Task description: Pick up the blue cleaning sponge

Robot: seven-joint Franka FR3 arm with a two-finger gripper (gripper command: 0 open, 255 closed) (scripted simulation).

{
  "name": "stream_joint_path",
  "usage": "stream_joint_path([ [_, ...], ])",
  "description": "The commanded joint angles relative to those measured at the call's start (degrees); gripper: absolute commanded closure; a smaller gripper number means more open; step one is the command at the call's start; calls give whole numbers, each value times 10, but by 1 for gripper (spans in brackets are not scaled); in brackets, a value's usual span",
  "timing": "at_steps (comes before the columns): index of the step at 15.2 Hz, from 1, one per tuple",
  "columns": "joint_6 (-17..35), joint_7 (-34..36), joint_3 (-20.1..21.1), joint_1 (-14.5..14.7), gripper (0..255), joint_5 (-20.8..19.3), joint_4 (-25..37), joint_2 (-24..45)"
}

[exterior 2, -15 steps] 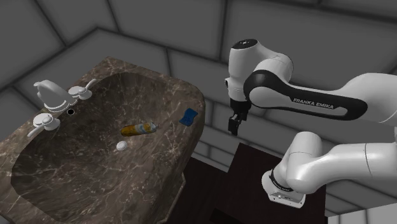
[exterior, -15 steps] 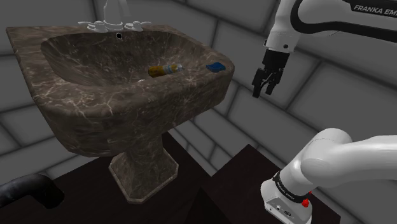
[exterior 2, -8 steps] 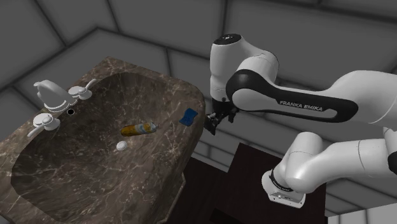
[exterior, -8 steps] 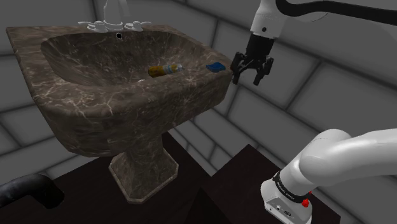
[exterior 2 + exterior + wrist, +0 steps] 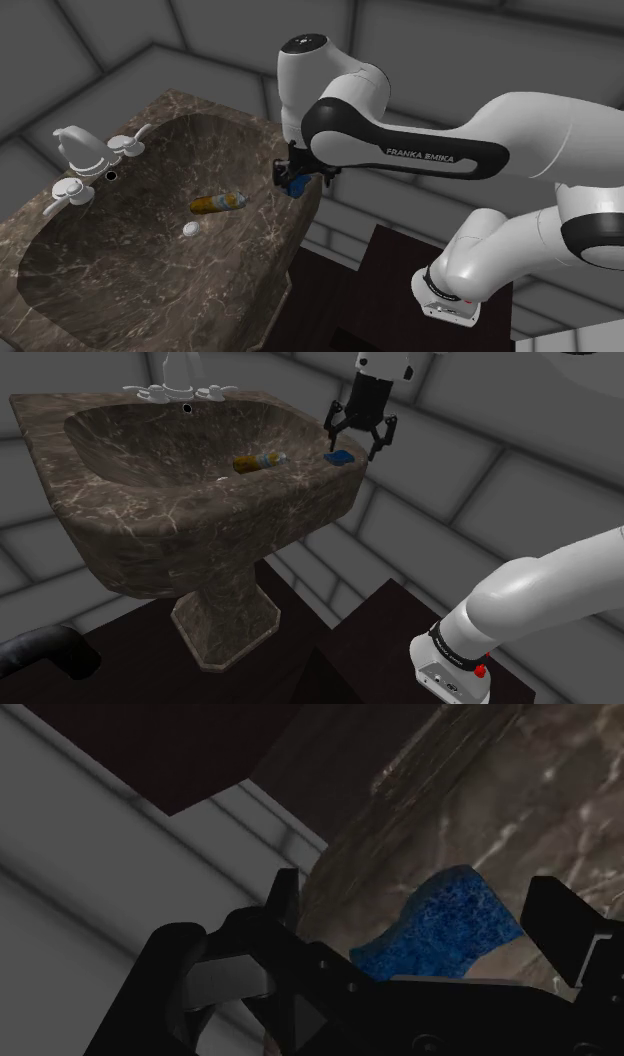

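Note:
The blue sponge (image 5: 341,455) lies on the rim of a brown marbled pedestal sink (image 5: 150,502), at the corner toward the shoulder view's right. My black gripper (image 5: 358,440) hangs open just above it, with one finger on either side. In the second exterior view the gripper (image 5: 300,178) covers most of the sponge (image 5: 295,188). Seen from the wrist, the sponge (image 5: 445,924) sits between my spread fingers (image 5: 285,894) without touching them.
An orange and blue tube (image 5: 258,460) lies in the basin, beside a small round drain (image 5: 190,229). White taps (image 5: 80,150) stand on the far rim. The dark stand (image 5: 380,642) sits below the sink's corner, with grey tiled walls behind and a black pipe (image 5: 40,652) on the floor.
The arm has swung from the stand's side toward the sink, and the gripper has gone from beside the rim to directly over the sponge. Its fingers have spread. The sponge has not moved.

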Motion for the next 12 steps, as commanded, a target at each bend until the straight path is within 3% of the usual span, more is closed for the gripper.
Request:
stream_joint_path([
  [1,-1,80,22,-10,0,-12,48,37],
  [3,-4,123,32,-15,0,-23,80,62],
  [12,55,118,33,-13,0,-19,11,51],
])
